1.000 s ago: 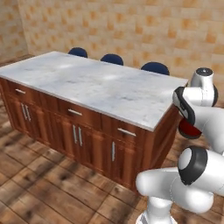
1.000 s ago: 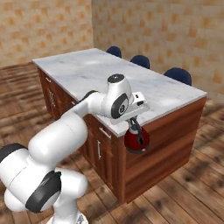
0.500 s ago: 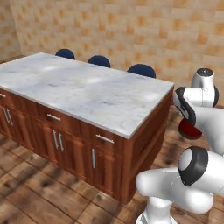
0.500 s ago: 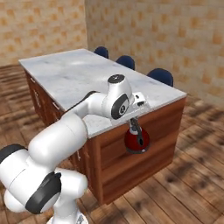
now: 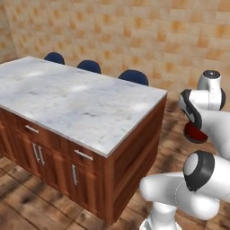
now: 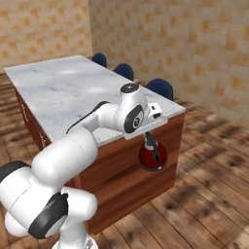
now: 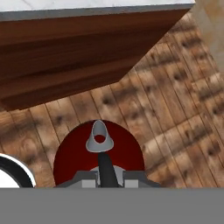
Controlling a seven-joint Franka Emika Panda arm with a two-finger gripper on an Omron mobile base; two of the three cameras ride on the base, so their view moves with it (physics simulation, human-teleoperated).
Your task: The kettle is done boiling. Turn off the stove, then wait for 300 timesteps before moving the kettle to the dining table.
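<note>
No writing, labels, brand marks, numbers or signs can be read anywhere in these pictures. The surfaces carry only plain stone, wood and tile patterns, with no lettering on them.

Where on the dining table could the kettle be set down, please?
The dining table has a bare marble top from the corner nearest the gripper, shut on the kettle, back along its whole length. The only crowding is beyond the far edge, where three blue chairs are tucked in.
</note>
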